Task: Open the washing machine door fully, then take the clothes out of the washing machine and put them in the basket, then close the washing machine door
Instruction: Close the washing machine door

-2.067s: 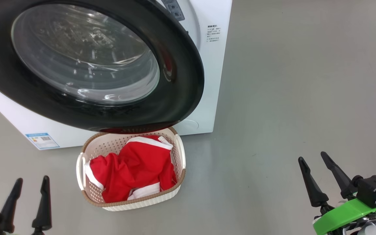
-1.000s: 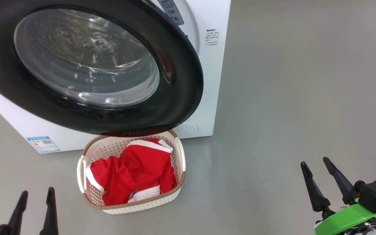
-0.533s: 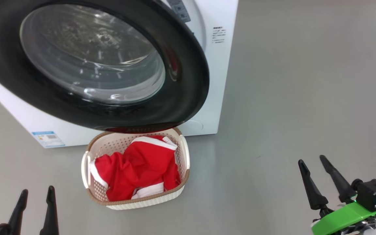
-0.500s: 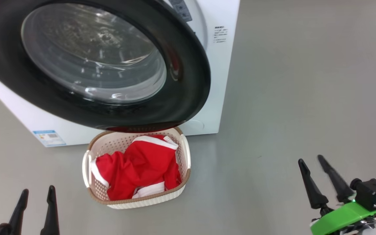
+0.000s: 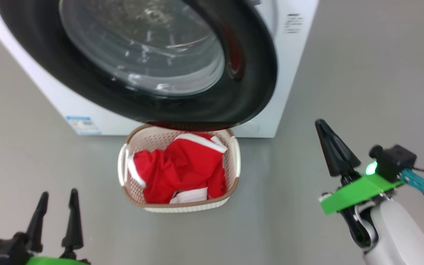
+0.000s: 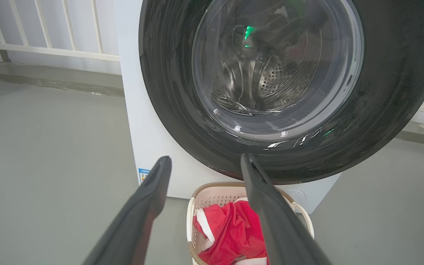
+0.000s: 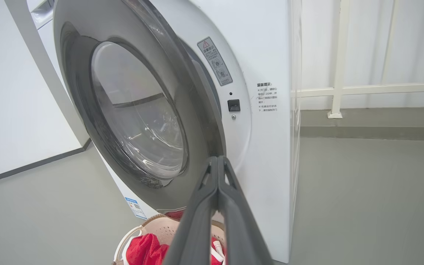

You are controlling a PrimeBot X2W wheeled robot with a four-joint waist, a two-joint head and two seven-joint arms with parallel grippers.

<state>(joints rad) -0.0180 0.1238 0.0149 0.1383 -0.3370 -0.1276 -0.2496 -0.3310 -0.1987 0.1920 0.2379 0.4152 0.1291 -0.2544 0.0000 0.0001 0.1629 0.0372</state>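
clothes (image 5: 177, 167) in basket (image 5: 186, 208); drum (image 6: 282, 73) looks empty. door (image 5: 256, 84) stands ajar, so closing is left. left gripper (image 5: 59, 193) spread, empty; right gripper (image 5: 320, 124) pinched shut on nothing.

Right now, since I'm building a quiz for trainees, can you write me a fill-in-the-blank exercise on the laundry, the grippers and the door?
The clothes in the basket are ____ with white trim.
The left gripper is open, while the right gripper is ____.
The ring of the washing machine door, which hangs above the basket, is glossy ____.
Missing words: red; shut; black.
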